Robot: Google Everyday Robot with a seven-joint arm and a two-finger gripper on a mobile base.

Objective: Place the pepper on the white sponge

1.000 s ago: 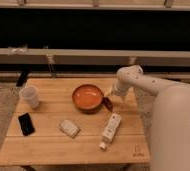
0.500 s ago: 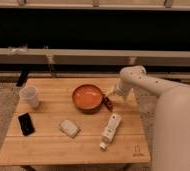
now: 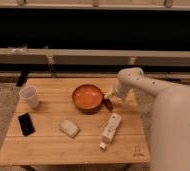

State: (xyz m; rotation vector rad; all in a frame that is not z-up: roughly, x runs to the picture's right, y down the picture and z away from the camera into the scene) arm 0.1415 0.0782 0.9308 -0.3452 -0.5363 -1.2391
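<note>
Dark-red and small, the pepper point(image 3: 108, 104) lies on the wooden table point(image 3: 48, 150) just to the right of the orange-red bowl point(image 3: 87, 97), close against its rim. Your gripper point(image 3: 109, 98) is there too, low at the bowl's right edge and just behind and to the right of the pepper, on the end of the white arm point(image 3: 138, 85) that reaches in from the bowl's right. Its fingers stand spread wide. From this view you cannot make out whether either one touches the pepper, and nothing suggests the pepper is off the wood. The white sponge point(image 3: 69, 128) sits in front of the bowl and a little to its left, well apart from the pepper, with nothing on it. Judge the task as barely begun: the approach looks nearly made, but the grasp, the lift, the carry round the bowl's front and the release on the sponge are all left to do. Mind the white remote-like stick point(image 3: 110, 130) lying in front of the bowl to its right, near the likely path. The white cup point(image 3: 29, 96) and the black phone point(image 3: 25, 123) lie well to the bowl's left, out of your way.
</note>
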